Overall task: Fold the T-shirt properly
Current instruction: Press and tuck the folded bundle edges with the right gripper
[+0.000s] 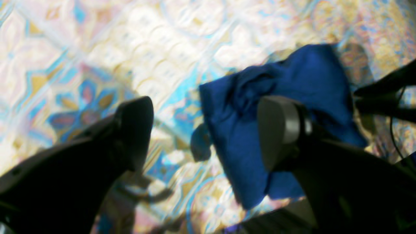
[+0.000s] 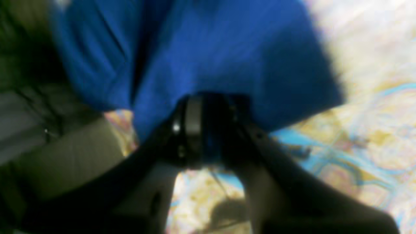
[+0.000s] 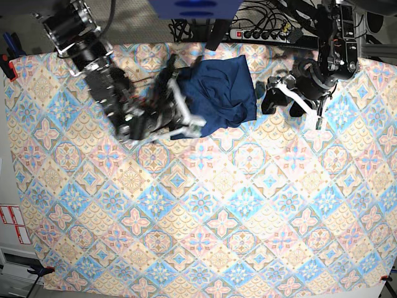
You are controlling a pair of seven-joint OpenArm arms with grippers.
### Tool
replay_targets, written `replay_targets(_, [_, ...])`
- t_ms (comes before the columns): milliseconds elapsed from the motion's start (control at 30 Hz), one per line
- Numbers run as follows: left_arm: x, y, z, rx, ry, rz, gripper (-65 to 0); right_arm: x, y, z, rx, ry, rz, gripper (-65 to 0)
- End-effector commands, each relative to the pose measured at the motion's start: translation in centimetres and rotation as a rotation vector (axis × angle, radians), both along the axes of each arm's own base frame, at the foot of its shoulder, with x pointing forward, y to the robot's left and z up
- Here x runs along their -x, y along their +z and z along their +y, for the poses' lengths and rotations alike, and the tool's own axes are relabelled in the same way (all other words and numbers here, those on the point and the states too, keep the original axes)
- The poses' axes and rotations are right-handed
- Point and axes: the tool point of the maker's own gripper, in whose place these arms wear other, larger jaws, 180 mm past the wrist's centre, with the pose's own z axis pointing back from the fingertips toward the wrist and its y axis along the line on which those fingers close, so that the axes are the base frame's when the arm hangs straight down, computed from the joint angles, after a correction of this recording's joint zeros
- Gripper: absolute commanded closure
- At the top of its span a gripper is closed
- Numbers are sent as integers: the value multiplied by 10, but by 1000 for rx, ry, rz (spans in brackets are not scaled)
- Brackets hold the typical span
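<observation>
The T-shirt lies as a compact dark blue bundle at the back middle of the patterned tablecloth. My right gripper is above the shirt's back left part. In the right wrist view the T-shirt fills the top, and the right gripper is slightly open above its blue fabric. My left gripper hovers just right of the shirt, apart from it. In the left wrist view the left gripper is open and holds nothing, with the T-shirt seen beyond its right finger.
A power strip with cables lies along the table's back edge behind the shirt. A red clamp holds the cloth at the left edge. The other arm's dark links reach in at the right of the left wrist view.
</observation>
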Motion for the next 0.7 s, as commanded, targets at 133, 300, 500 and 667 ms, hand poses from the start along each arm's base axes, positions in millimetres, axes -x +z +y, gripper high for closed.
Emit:
replay_targets(133, [-6,11,15,-26,11,-39,-465,10,0,40,26,209,-49,-87])
replay_targets(300, [-4,11,38,-53,70,-37,-465,9,6,58,-1,227,-55,-90])
replay_targets(500, [-4,11,42,-58,80,-37,-465,3,18,81,-45,243,-75,-90])
replay_targets(667, [-4,10,42,-55,83,-33,-465,-3,17,92,-42,245,-67,-91])
